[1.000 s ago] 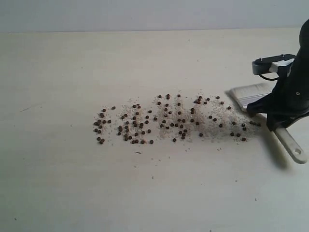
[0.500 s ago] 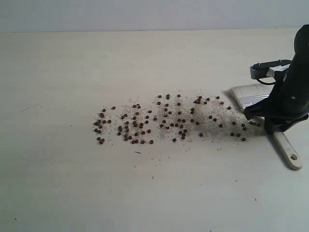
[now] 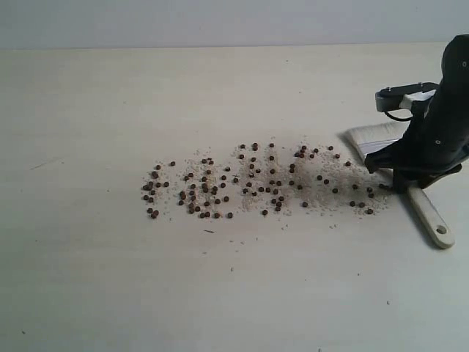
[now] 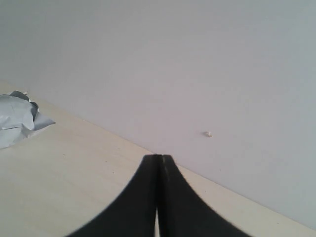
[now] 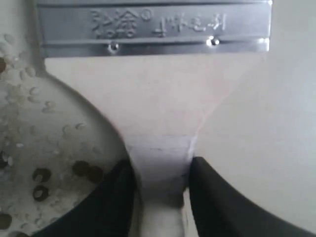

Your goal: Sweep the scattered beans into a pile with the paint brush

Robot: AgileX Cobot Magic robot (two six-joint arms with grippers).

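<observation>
Grasp step: right gripper (image 5: 160, 170) pinches paint brush (image 3: 429, 216) handle, brush flat beside beans (image 3: 249, 183); next, tip bristles down, sweep inward

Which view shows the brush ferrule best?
Right wrist view: the ferrule fills the top, its embossed lettering and rivets clear, with the handle between the jaws. In the exterior view the right arm mostly hides it; bristles and handle end show. Left wrist view shows none of it.
</observation>
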